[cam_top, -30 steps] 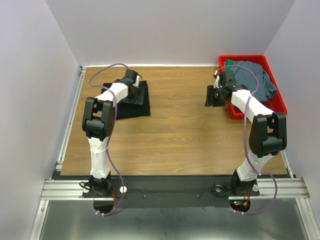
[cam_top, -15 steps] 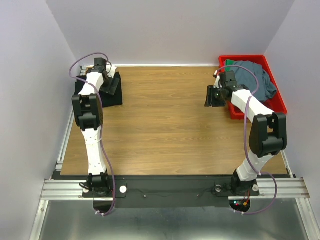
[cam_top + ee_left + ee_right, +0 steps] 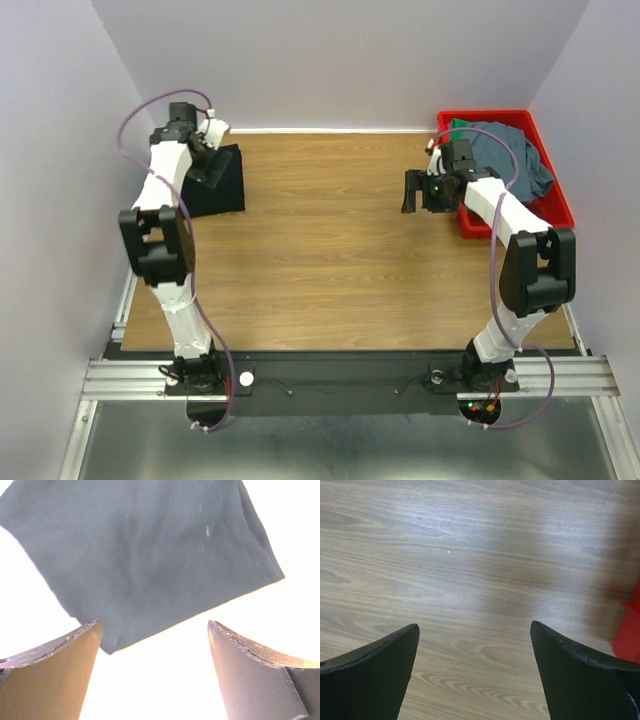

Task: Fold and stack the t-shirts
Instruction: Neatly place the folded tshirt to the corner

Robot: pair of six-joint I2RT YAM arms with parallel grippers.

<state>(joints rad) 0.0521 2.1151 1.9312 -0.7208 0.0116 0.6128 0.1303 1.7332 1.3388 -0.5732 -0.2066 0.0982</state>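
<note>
At far-left corner of wooden worktop (image 3: 330, 250), folded black cloth t-shirt (image 3: 222, 190) beneath wide-open, empty left gripper (image 3: 153, 622); right gripper (image 3: 473, 626) spread empty beside red plastic bin (image 3: 490, 115) of limp slate grey-blue t-shirt (image 3: 515, 155) and green t-shirt (image 3: 458, 126), likely best pinched at loose edges.

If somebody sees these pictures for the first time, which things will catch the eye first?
The red bin, far right on the table, stands out, heaped with a slate grey-blue t-shirt and a green t-shirt peeking out behind. At far left lies a folded black t-shirt under the open left gripper; the open right gripper hangs over the wood beside the bin.
</note>
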